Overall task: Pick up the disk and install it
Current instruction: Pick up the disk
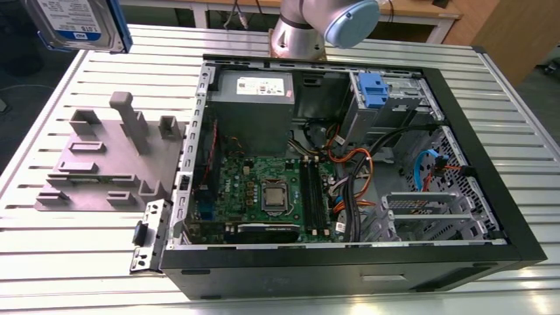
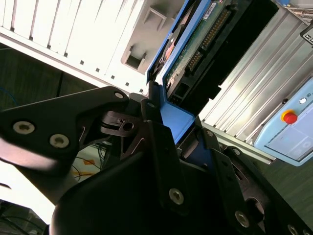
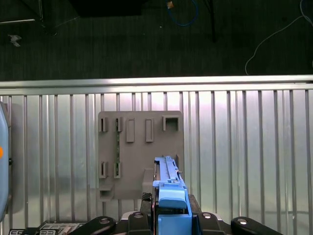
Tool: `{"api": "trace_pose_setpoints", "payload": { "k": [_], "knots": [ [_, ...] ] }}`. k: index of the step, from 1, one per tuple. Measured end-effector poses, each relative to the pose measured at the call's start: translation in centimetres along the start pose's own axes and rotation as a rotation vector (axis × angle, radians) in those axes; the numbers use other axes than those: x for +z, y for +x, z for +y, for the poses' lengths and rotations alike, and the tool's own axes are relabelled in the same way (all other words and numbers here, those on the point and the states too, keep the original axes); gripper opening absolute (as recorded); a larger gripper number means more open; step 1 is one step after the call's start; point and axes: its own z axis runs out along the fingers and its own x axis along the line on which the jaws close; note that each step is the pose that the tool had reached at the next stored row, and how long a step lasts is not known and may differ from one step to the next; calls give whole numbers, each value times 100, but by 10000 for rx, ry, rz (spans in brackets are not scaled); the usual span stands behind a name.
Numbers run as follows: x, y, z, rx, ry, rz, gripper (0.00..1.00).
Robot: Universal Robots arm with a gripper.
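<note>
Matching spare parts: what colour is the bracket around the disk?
Blue. The bracket framing the disk shows best in the first wrist view.

Below me: grey fixture plate (image 1: 88, 177), its upright posts rising toward the disk (image 1: 75, 23) I hold; air between.
Case: computer case (image 1: 306, 272) lies open on top.
Drive bay (image 1: 404, 98): cables (image 1: 368, 164) crowd its near side; blue latch (image 1: 372, 88) stands beside.

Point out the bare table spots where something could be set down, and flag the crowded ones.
Bare slats lie on the table between the grey fixture and the camera-side edge, beyond it toward the far edge, and at the exterior view's right of the computer case. Crowded: inside the case around the cables. The gripper holds the disk aloft.
</note>
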Motion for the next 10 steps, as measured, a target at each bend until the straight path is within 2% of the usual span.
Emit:
{"api": "trace_pose_setpoints", "payload": {
  "k": [10],
  "knots": [
    [0, -1, -32, 0, 0, 0, 36]
  ]
}}
